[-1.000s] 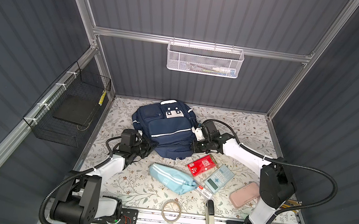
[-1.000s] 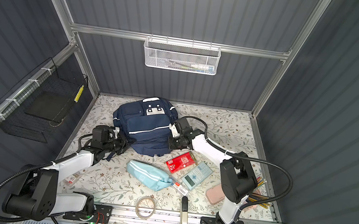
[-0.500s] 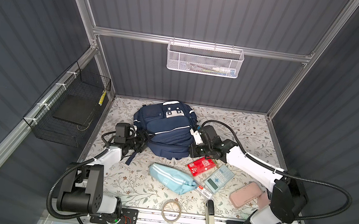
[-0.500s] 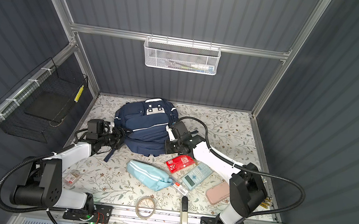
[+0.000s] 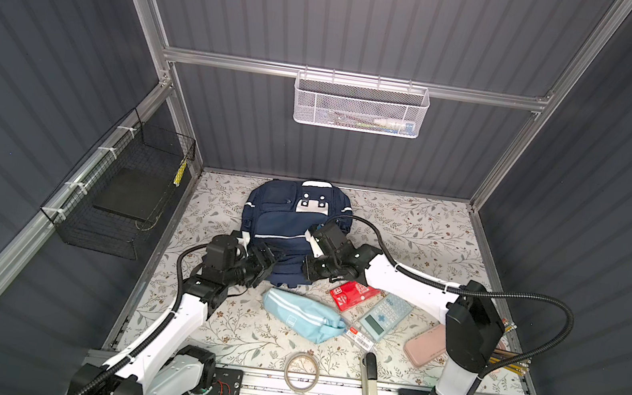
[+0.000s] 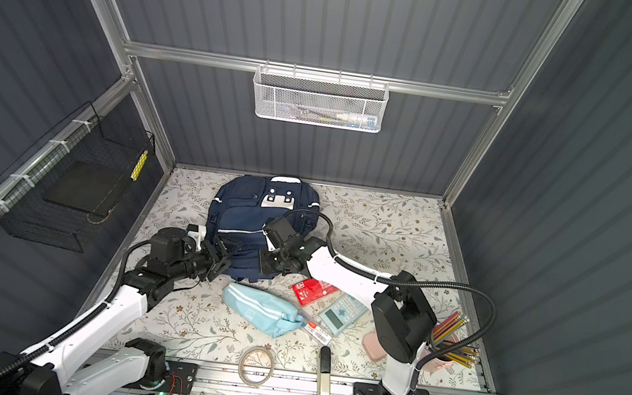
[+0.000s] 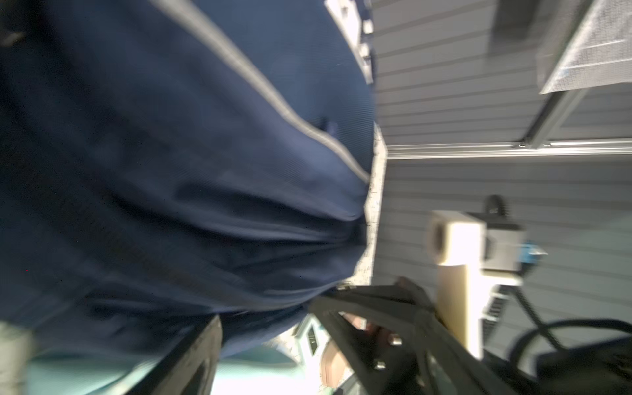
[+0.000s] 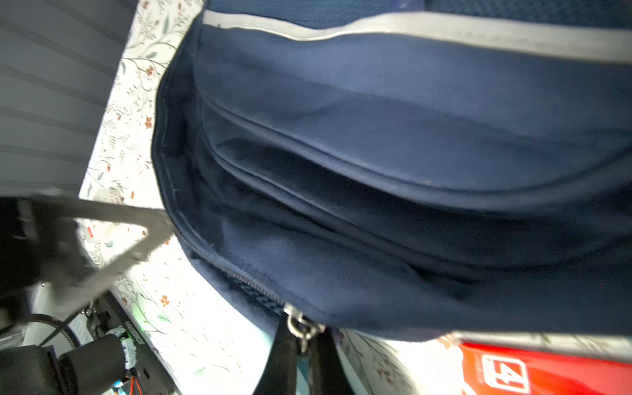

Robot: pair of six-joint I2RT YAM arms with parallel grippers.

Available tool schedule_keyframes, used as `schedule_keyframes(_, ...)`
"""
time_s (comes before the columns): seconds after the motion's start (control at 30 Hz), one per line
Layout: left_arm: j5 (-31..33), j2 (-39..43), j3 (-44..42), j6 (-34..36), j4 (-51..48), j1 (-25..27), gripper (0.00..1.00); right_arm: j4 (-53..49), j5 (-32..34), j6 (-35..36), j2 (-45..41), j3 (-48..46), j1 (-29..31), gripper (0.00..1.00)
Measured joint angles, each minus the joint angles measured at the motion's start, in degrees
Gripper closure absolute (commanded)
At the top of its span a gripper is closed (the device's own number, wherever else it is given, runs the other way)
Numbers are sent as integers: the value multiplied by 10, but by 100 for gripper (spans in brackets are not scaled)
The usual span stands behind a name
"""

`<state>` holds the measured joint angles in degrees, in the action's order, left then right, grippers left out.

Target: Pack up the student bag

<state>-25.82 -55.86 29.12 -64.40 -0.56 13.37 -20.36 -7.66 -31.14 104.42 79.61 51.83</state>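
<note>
The student bag [image 5: 290, 220] [image 6: 251, 214], navy with white stripes, lies flat at the back middle of the floral table. My right gripper [image 5: 306, 272] [image 6: 263, 264] is at the bag's near edge. In the right wrist view it [image 8: 302, 355] is shut on the metal zipper pull [image 8: 301, 328] of the bag [image 8: 393, 154]. My left gripper [image 5: 267, 261] [image 6: 224, 255] stands open at the bag's near left corner. In the left wrist view its spread fingers [image 7: 205, 352] hold nothing, and the bag's fabric [image 7: 171, 171] bulges just beyond them.
In front of the bag lie a light blue pouch [image 5: 301, 320], a red box [image 5: 353, 295], a calculator [image 5: 383, 316], a pink case [image 5: 426, 344] and a tape roll [image 5: 301, 377]. Pencils [image 5: 509, 360] sit far right. A black wire basket [image 5: 125, 197] hangs on the left wall.
My left gripper has opened and risen a little at the bag's near left corner. The right gripper, still shut, has travelled left and forward along the bag's near edge. The bag has straightened.
</note>
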Motion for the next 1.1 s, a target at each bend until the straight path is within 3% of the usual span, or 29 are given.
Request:
schedule_keyframes(0.33, 27, -128, 37, -18, 55, 19, 21, 18, 2, 29, 0, -1, 26, 100)
schedule_keyframes(0.43, 27, -163, 37, -23, 79, 33, 48, 9, -1, 47, 4, 8, 24, 100)
schedule_keyframes(0.57, 31, -178, 39, -17, 75, 34, 100, -5, -1, 67, 12, 18, 19, 100)
schedule_keyframes(0.73, 23, -149, 68, 21, 17, 21, 100, 2, -17, 82, -13, -18, -18, 100)
schedule_keyframes(0.87, -13, -129, 106, 56, -20, 13, 100, 25, -64, 98, -64, -74, -100, 100)
schedule_keyframes(1.1, -46, -92, 114, 89, -75, -38, 100, 29, -102, 135, -26, -78, -211, 100)
